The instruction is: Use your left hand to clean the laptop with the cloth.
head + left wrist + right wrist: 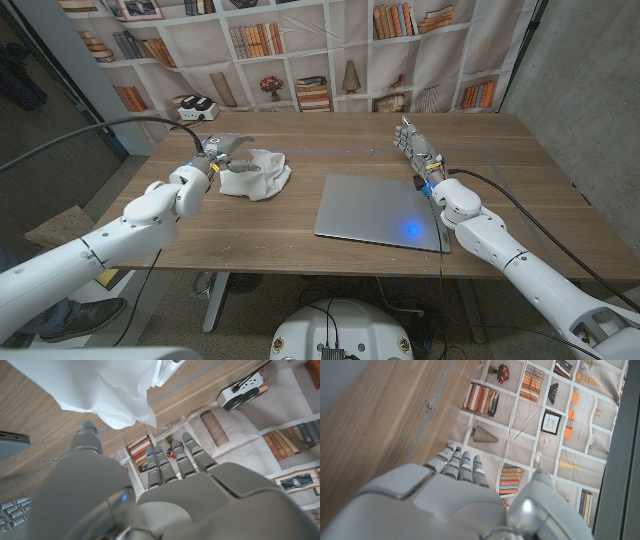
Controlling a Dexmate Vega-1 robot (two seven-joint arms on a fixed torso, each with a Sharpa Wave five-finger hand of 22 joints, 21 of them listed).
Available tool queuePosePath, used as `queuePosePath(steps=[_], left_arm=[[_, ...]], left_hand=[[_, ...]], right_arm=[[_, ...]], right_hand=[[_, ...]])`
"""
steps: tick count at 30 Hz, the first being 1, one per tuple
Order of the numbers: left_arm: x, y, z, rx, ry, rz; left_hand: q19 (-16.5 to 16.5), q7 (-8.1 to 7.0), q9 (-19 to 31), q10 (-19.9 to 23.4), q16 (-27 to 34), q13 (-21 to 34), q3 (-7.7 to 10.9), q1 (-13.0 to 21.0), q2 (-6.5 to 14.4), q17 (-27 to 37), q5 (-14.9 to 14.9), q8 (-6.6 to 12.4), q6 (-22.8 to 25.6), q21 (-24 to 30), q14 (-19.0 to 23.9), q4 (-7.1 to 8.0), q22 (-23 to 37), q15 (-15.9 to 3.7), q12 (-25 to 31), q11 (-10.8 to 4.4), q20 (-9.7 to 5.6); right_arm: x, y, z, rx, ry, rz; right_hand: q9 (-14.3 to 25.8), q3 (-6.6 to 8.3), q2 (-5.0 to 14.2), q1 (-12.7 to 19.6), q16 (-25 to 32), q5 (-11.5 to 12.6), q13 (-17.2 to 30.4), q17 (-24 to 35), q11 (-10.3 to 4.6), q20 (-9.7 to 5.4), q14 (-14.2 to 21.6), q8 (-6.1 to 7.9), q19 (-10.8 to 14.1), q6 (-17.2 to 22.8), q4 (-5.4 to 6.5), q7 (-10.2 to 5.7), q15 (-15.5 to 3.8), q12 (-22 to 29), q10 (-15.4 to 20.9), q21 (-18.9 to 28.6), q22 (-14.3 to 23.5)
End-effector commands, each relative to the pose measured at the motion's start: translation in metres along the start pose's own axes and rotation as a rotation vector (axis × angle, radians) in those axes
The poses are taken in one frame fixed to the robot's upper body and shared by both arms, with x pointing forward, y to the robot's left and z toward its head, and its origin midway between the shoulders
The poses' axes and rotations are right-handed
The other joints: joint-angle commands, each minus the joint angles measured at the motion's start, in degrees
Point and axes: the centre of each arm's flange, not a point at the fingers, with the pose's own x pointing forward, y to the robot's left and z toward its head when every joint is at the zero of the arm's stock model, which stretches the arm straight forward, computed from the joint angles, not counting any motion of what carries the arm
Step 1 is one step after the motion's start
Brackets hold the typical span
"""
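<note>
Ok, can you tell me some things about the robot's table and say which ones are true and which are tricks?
1. The laptop is closed. True.
2. The cloth is lying on top of the laptop. False: it lies crumpled on the table, off to the laptop's left.
3. The left hand is at the cloth, fingers spread above it. True; it does not grip the cloth yet.
4. The right hand is holding the laptop. False: it hovers level behind the laptop's far right corner, holding nothing.
5. A blue light spot shows on the laptop's lid. True.
</note>
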Motion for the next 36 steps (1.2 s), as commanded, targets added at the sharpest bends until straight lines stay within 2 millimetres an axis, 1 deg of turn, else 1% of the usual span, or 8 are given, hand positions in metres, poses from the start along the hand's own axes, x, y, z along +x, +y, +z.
queuePosePath(steps=[1,11,14,16,18,25,30,36], left_arm=[[0.014,-0.011,0.011,0.008,-0.061,-0.087],[0.019,-0.017,0.015,0.039,-0.068,-0.146],[0.019,-0.018,0.015,0.067,-0.051,-0.132],[0.019,-0.02,0.016,0.11,-0.027,-0.103],[0.021,-0.022,0.017,0.104,-0.024,-0.089],[0.031,-0.032,0.023,0.082,-0.052,-0.12],[0.035,-0.045,0.024,0.033,-0.062,-0.157],[0.034,-0.067,0.024,-0.057,-0.049,-0.182]], left_hand=[[0.29,-0.24,0.32,0.08,0.2,0.14,-0.3,0.33,-0.23,0.14,0.41,-0.19,-0.13,-0.1,0.27,0.14,0.13,-5.43,0.27,-0.74,-0.46],[-0.23,-0.21,0.36,-1.68,-0.13,0.18,-0.58,0.97,-0.42,0.14,0.49,-1.24,-2.42,-0.66,-0.9,0.14,0.1,-5.02,-0.37,-0.21,0.2],[-0.56,-0.45,0.38,-1.99,-0.22,0.19,-0.65,1.11,-0.48,0.13,0.51,-1.34,-2.65,-0.86,-1.27,0.13,0.1,-5.0,-0.45,-0.28,0.41],[-1.82,-0.59,0.4,-2.01,-0.22,0.2,-0.7,1.39,-0.49,0.13,0.56,-1.31,-2.6,-1.45,-1.46,0.1,0.09,-5.01,-0.38,-0.33,0.46],[-2.56,-0.73,0.41,-2.03,-0.2,0.22,-0.73,1.58,-0.44,0.13,0.6,-1.29,-2.56,-1.82,-1.61,0.11,0.09,-5.05,-0.34,-0.66,0.49],[-2.77,-0.95,0.42,-2.21,-0.2,0.23,-0.78,1.77,-0.4,0.13,0.64,-1.32,-2.67,-1.98,-1.85,0.15,0.1,-5.23,-0.35,-0.71,0.35],[-2.8,-0.94,0.43,-2.36,-0.17,0.24,-0.81,1.91,-0.36,0.14,0.67,-1.33,-2.69,-2.05,-1.95,0.18,0.1,-5.23,-0.36,-0.81,0.7],[-2.92,-0.86,0.45,-2.51,-0.19,0.25,-0.79,2.19,-0.2,0.15,0.73,-1.32,-2.7,-2.18,-2.21,0.19,0.1,-5.0,-0.35,-0.28,0.78]], right_arm=[[0.004,0.004,-0.001,0.001,0.005,0.006],[0.003,0.005,0.0,-0.006,0.011,0.011],[0.002,0.005,-0.001,-0.005,0.015,0.008],[0.001,0.005,-0.002,-0.006,0.016,0.006],[0.001,0.005,-0.002,-0.002,0.018,0.004],[0.001,0.006,-0.001,-0.012,0.021,0.009],[0.001,0.008,0.0,-0.012,0.033,0.006],[0.0,0.009,-0.002,-0.007,0.033,0.005]], right_hand=[[0.18,0.16,0.04,0.64,-0.14,0.05,0.05,0.2,0.16,0.23,0.28,-0.12,0.23,0.48,-0.12,-0.14,0.05,-0.08,0.3,0.12,0.29],[0.18,0.18,0.14,0.74,-0.17,0.04,0.06,0.2,0.13,0.26,0.25,-0.14,0.18,0.54,-0.2,-0.16,0.05,-0.1,0.34,0.11,0.29],[0.18,0.18,0.17,0.77,-0.17,0.03,0.06,0.2,0.06,0.27,0.28,-0.16,0.19,0.53,-0.23,-0.2,0.02,-0.1,0.35,0.11,0.29],[0.18,0.18,0.18,0.79,-0.17,0.03,0.06,0.2,0.0,0.28,0.27,-0.17,0.2,0.53,-0.24,-0.21,0.06,-0.06,0.48,0.11,0.29],[0.18,0.18,0.2,0.8,-0.17,0.02,0.06,0.2,0.15,0.3,0.29,-0.16,0.16,0.56,-0.26,-0.23,0.13,-0.09,0.42,0.1,0.29],[0.18,0.2,0.25,0.89,-0.16,0.02,0.06,0.19,0.09,0.27,0.34,-0.18,0.18,0.57,-0.32,-0.26,0.07,-0.09,0.47,0.1,0.3],[0.19,0.21,0.3,0.94,-0.17,0.01,0.06,0.19,0.1,0.32,0.35,-0.19,0.13,0.59,-0.37,-0.33,0.1,-0.09,0.51,0.08,0.3],[0.19,0.2,0.32,0.98,-0.17,0.0,0.07,0.19,0.07,0.46,0.37,-0.19,0.07,0.62,-0.41,-0.41,0.08,-0.1,0.55,0.07,0.3]])
